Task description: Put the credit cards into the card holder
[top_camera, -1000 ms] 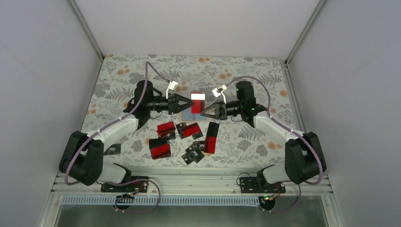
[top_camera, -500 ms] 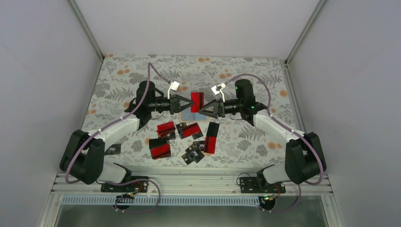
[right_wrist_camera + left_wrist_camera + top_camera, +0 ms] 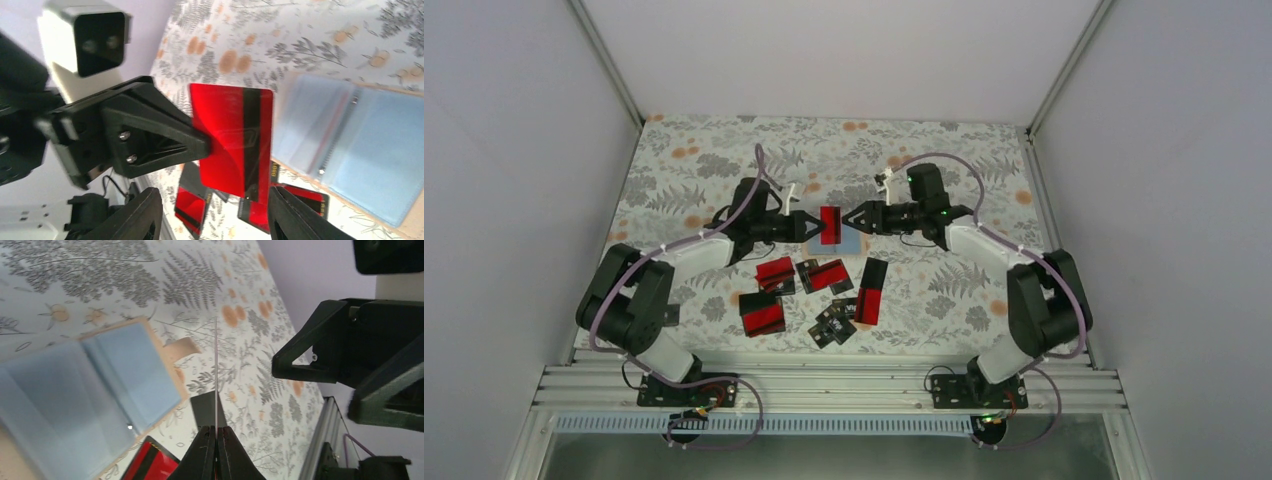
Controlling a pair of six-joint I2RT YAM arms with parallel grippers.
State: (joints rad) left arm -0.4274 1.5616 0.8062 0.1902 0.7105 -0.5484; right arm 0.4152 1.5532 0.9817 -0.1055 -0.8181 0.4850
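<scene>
Out past the loose scatter, in the middle of the floral cloth (image 3: pixel 944 290), the card holder (image 3: pixel 100 382) lies folded open, pale blue-grey pockets up, tan rim and snap tab showing. And those pockets hold nothing that I can see! Not one card in there.

Right over it, the left gripper (image 3: pixel 216 432) has its fingers pressed tight on the edge of a red card (image 3: pixel 235 140) with a dark stripe, holding it up off the cloth above the holder. Facing it, the right gripper (image 3: pixel 849 217) has its fingers spread, just off the card and touching nothing.

Count them up: one holder, one card in the air, and the rest of the credit cards (image 3: pixel 762 313) strewn on the near side of the holder. There are red ones and small black ones, maybe nine or ten, but they overlap and I can't give an exact number. One of them, red and black, lies lengthwise just right of the bunch.

What's changed? A second ago both grippers were on that card, and it showed a pale band along its top. Now the left has it alone, the right has let go, and the card shows red and black. Both arms have lowered their grippers toward the table, and the left elbow has swung inward. The loose cards haven't budged.
</scene>
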